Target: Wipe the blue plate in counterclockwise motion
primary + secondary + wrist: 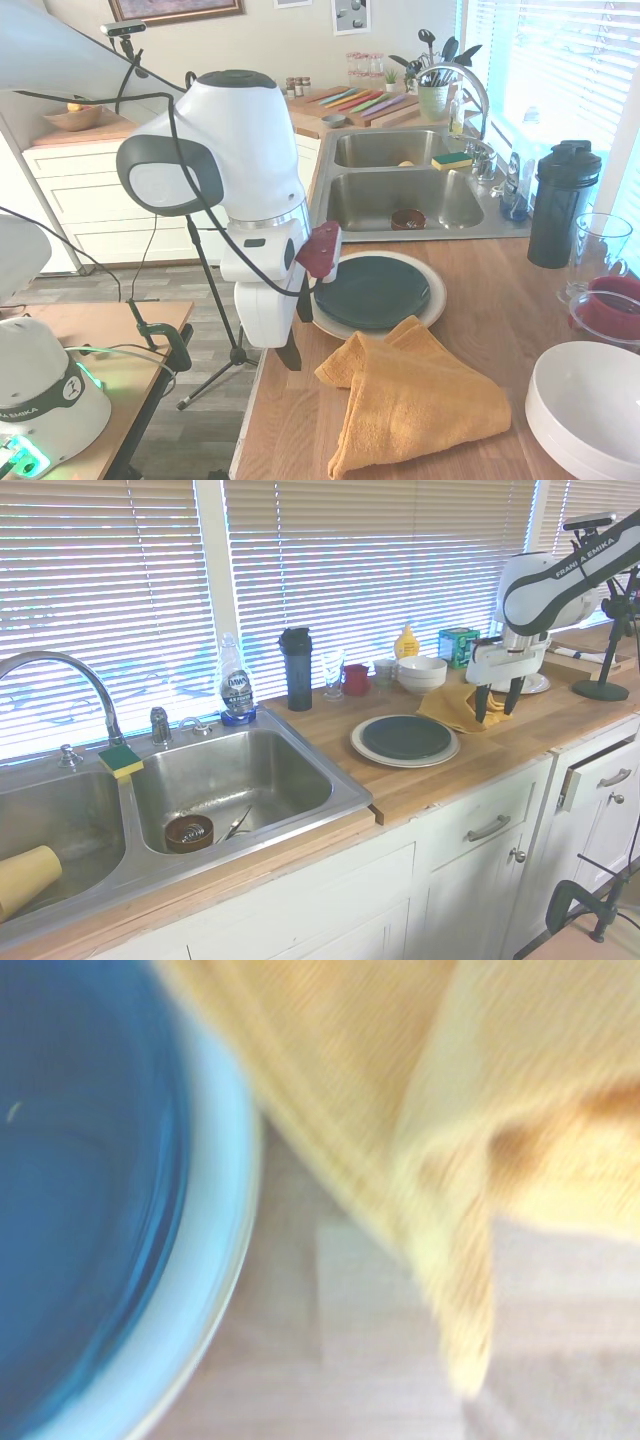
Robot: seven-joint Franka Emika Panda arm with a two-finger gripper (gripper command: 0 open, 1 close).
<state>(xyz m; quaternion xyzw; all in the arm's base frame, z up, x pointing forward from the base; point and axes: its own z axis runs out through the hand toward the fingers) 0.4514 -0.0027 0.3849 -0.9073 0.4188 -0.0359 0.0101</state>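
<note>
wrist view alone shows yellow cloth (pixel 470 1090) beside blue plate (pixel 80 1190).

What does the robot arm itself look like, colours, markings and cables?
A glossy white arm with rounded housings and dark grey joint caps. Black cables run along it, and a dark red tab sticks out near the wrist. In the second exterior view, black FRANKA EMIKA lettering shows on the upper link. The pincer has a white body and two slim black fingers.

I'm in a home kitchen: a double steel sink (pixel 190 800), wooden countertop (pixel 440 770), white cabinets (pixel 470 880), dish soap bottle (pixel 236 685).
</note>
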